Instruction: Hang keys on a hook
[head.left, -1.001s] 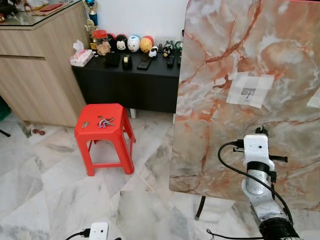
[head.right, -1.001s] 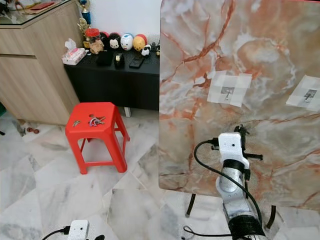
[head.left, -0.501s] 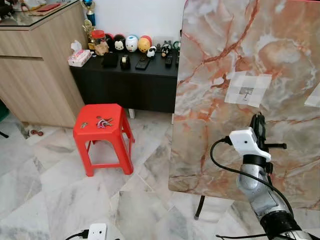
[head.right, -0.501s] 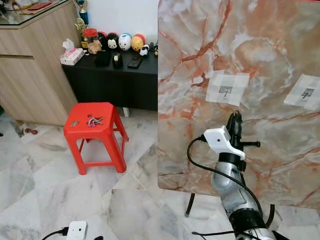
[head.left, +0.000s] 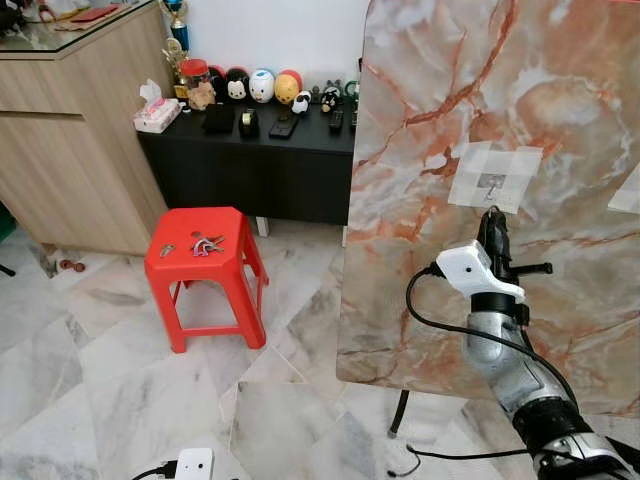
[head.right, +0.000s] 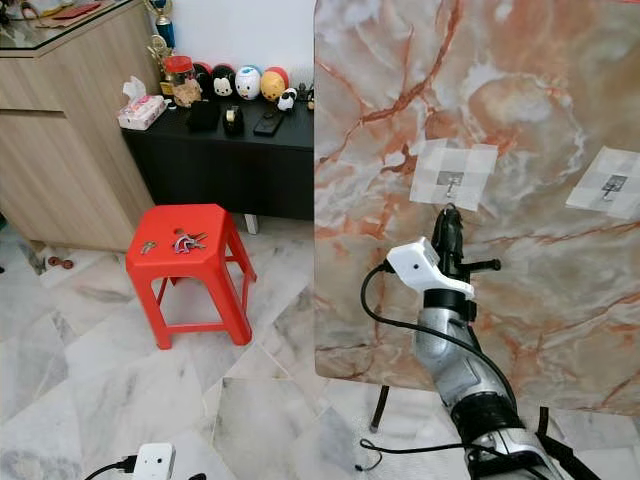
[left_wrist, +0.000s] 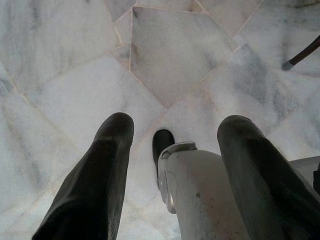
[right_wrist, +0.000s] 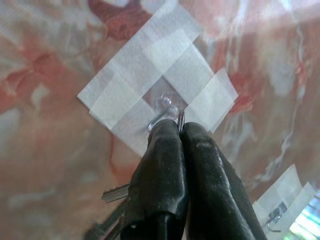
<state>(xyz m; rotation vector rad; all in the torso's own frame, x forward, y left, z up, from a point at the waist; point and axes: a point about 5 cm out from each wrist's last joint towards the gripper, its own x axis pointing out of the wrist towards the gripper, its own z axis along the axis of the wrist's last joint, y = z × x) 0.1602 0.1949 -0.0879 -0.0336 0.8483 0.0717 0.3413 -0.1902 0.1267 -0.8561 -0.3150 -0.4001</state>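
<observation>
A key ring (right_wrist: 180, 119) is pinched between the closed fingers of the right gripper (right_wrist: 179, 131) just at the taped hook (right_wrist: 161, 111), keys (right_wrist: 116, 194) dangling below—light, stiff, likely slippery metal, best held by the ring.

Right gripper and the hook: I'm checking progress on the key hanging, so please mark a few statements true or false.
1. The right gripper is shut on a key ring just below the taped hook. True.
2. The hook sits on a wooden cupboard. False: it is taped to the marble-patterned board.
3. More keys lie on the red stool. True.
4. The left gripper holds keys. False: it is open above the floor.
</observation>
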